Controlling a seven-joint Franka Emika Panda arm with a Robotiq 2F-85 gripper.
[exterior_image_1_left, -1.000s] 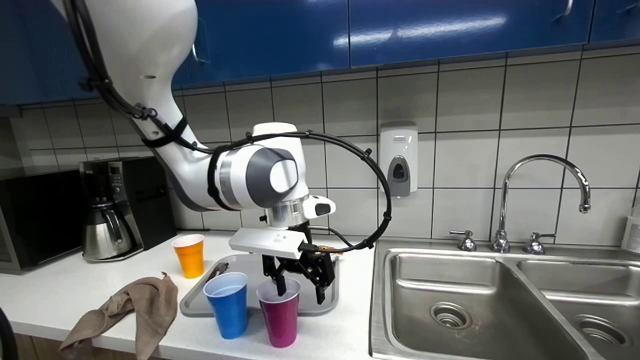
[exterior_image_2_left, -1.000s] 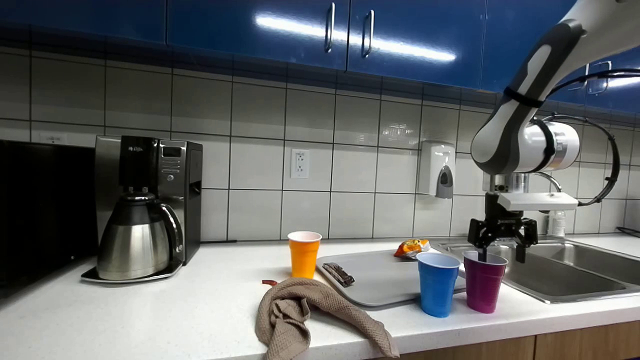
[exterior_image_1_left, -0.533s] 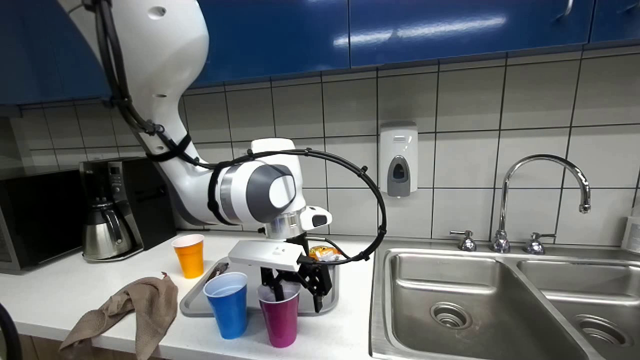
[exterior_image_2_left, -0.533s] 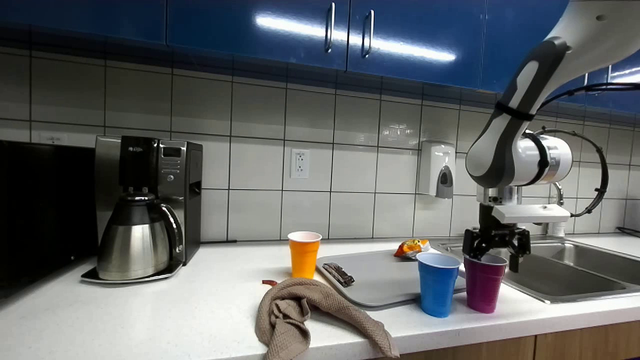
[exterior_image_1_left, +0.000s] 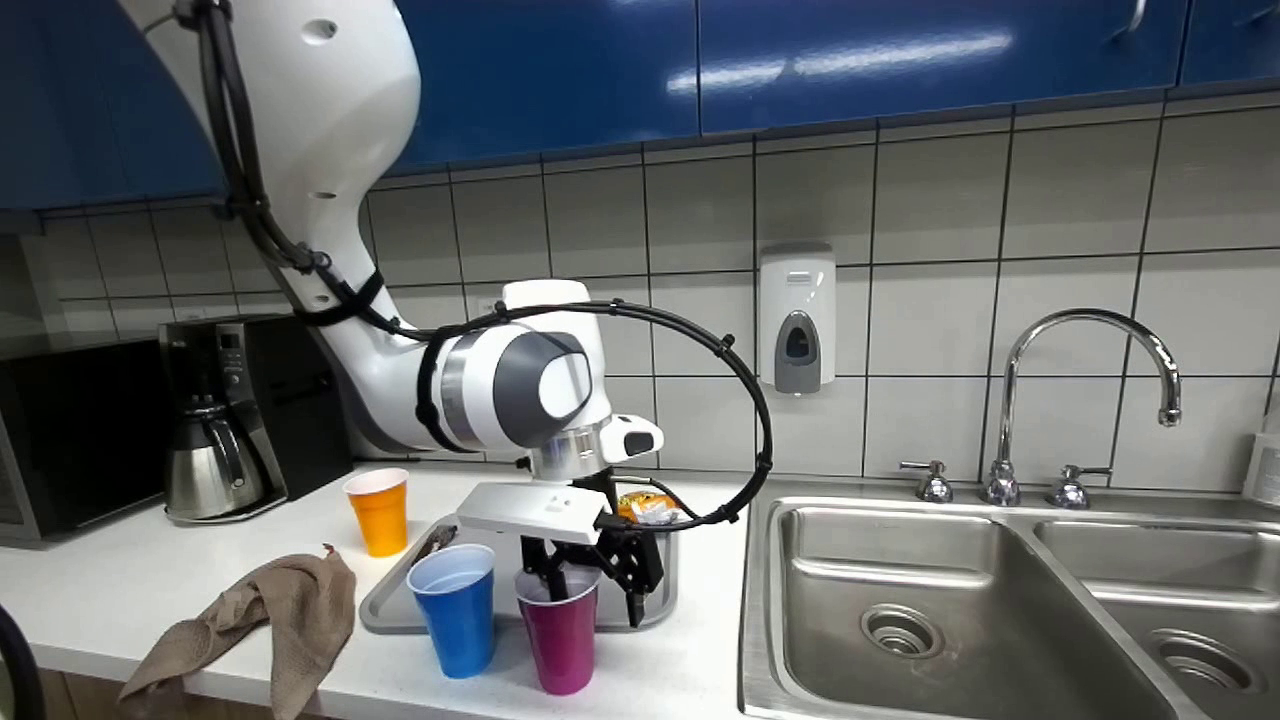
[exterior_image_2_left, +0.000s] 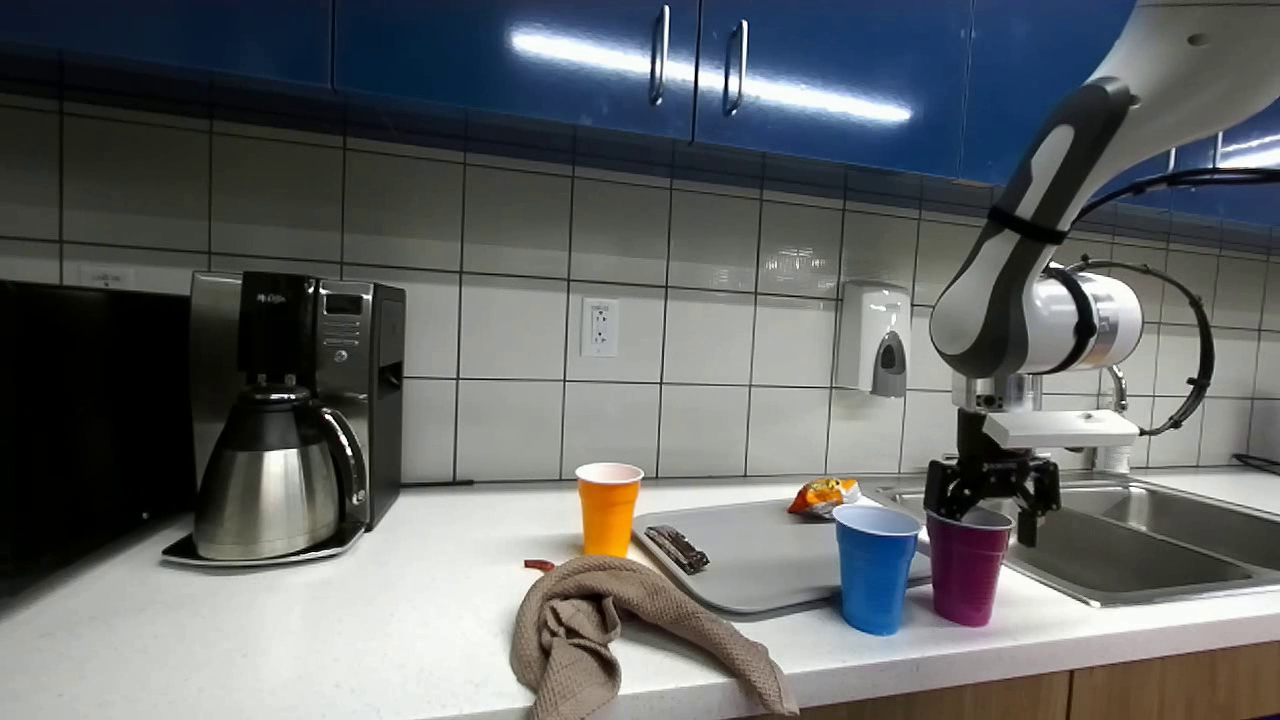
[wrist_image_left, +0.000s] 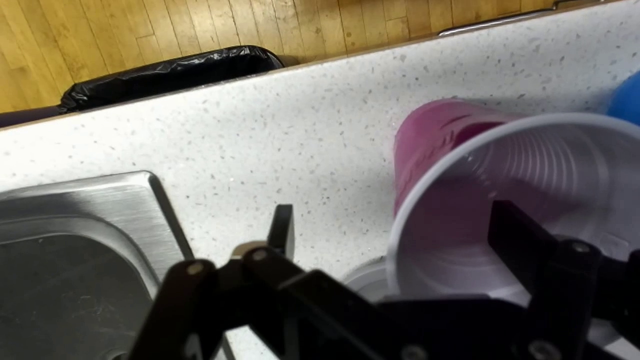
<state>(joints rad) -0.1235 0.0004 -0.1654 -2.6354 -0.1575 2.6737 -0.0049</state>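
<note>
A purple cup (exterior_image_1_left: 560, 645) with a white inside stands upright on the counter; it shows in an exterior view (exterior_image_2_left: 968, 570) and the wrist view (wrist_image_left: 425, 135). My gripper (exterior_image_1_left: 597, 608) is open and points down, astride the cup's rim. In the wrist view (wrist_image_left: 393, 219) one fingertip is inside the cup's mouth and the other is outside, over the counter. Both fingers look apart from the cup wall. A blue cup (exterior_image_1_left: 458, 620) stands upright close beside the purple cup, also in an exterior view (exterior_image_2_left: 877, 575).
A grey tray (exterior_image_2_left: 760, 555) behind the cups bears a dark wrapped bar (exterior_image_2_left: 678, 548) and an orange snack bag (exterior_image_2_left: 825, 495). An orange cup (exterior_image_2_left: 607, 510), a brown towel (exterior_image_2_left: 620, 630) and a coffee maker (exterior_image_2_left: 300, 400) stand farther along. A steel sink (exterior_image_1_left: 757, 600) lies beside the counter.
Between one second and half a second ago the arm has lowered, and one finger has gone deeper into the purple cup. Since then it has hardly moved. The cups have not moved.
</note>
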